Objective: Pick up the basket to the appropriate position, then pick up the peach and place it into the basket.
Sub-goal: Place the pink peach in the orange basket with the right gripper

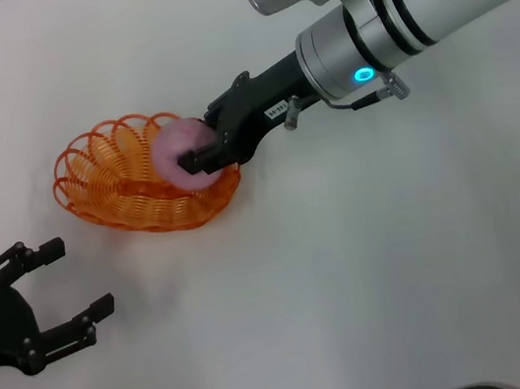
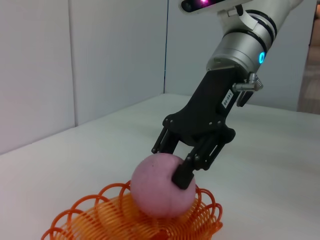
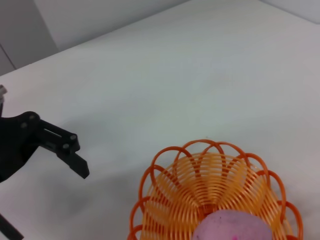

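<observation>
Right arm [image 1: 408, 5] stretched in from the upper right of the head view, silver forearm with black bands and a lit teal ring, black wrist angled down and leftward. Right gripper [image 1: 205, 151] at its end, fingers [image 2: 183, 174] closed against the peach [image 1: 181, 151], one pad pressed into the near side of the fruit in the left wrist view, the linkage behind it spread above. Left gripper [image 1: 63, 283] low at the left of the head view, near the table, black, both fingers spread wide apart, holding nothing, pointing toward the right.
</observation>
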Controlling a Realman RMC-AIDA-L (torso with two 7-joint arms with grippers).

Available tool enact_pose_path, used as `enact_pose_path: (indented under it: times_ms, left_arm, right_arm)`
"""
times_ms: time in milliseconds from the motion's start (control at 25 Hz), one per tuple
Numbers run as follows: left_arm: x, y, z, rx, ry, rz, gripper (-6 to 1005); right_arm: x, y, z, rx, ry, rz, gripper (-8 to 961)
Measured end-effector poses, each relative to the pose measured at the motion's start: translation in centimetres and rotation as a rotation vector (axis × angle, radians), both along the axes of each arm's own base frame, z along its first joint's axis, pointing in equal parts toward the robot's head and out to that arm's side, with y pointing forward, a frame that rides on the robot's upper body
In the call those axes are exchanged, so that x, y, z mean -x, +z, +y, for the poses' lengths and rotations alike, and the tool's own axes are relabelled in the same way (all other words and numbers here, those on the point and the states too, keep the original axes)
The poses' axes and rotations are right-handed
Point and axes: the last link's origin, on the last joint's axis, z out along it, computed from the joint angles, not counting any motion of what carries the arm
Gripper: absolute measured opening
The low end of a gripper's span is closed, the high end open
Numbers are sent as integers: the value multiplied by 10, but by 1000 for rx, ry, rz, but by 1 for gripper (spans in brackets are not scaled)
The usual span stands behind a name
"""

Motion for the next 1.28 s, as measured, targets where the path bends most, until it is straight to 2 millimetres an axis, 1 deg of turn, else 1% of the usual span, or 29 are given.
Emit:
enact_pose_path:
  times_ms: [280,400,600,760,800,880,920,1040,1280]
  left_arm:
    - [2,0,0,-4,9,7,873]
    - [2,0,0,-9,11,4,872]
    - [2,1,0,-15,14,1,872]
    - [2,1,0,-14,14,-2,872]
    - [2,1,0,-15,14,-2,872]
    - [2,1,0,-17,15,-5,873]
    - [2,2,0,-19,16,-8,873]
    - [1,3,1,-25,15,-13,873]
    - [2,7,3,-57,25,-25,873]
  right_arm:
    - [0,0,1,-7,-9,15,473]
    - [0,0,1,-5,-8,14,689]
    - [0,0,-1,-1,0,23,910]
    - [1,5,-6,1,32,98,928]
    - [1,8,-7,-2,44,128,932]
    - [-6,20,-13,-23,64,195,941]
    - [-6,20,-13,-23,64,195,946]
    - [-18,36,-21,-52,92,253,959]
    - [-57,63,-51,-99,136,340,960]
